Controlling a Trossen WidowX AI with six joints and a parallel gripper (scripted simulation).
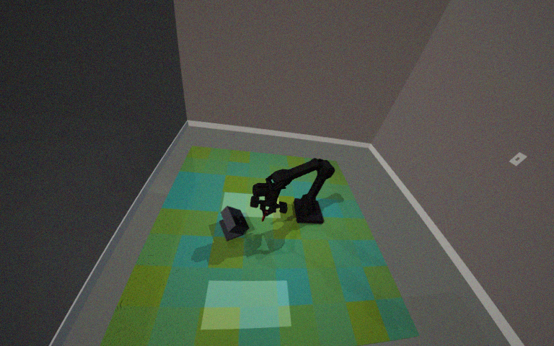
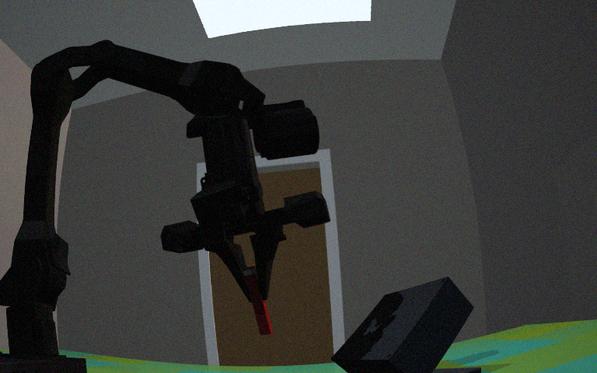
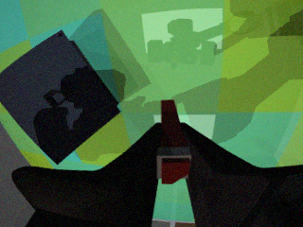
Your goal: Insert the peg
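Item one: a slim, flat-sided red peg (image 1: pixel 263 217) (image 2: pixel 264 318) (image 3: pixel 169 113), hanging in the air above the tabletop and leaning slightly in the exterior view, its lower end slanting toward the panel side. A pale grey band is showing near its upper end in the wrist view.

Item two: the jaws, nearly closed and clamping the peg between two tapering black fingers (image 2: pixel 267 259), with its lower portion projecting past the tips.

Item three: a dark grey, block-shaped sloped panel (image 1: pixel 234 220) (image 2: pixel 427 334) (image 3: pixel 33 71), standing tilted and apart from the peg. A dark shadow is falling across its face, making the hole hard to tell from the shading.

Item four: a black jointed arm (image 1: pixel 302 169) (image 2: pixel 144 70), arching up from a dark base (image 1: pixel 316 218) (image 2: pixel 72 365) and reaching down at its far end.

Item five: a tabletop (image 1: pixel 327 244) (image 2: pixel 549 351) (image 3: pixel 189 80) patterned in green, teal and olive blocks, carrying panel and base, with bright patches and shadows lying over it.

Item six: a brown door (image 2: pixel 286 347) in a pale frame, standing behind the arm in the exterior view.
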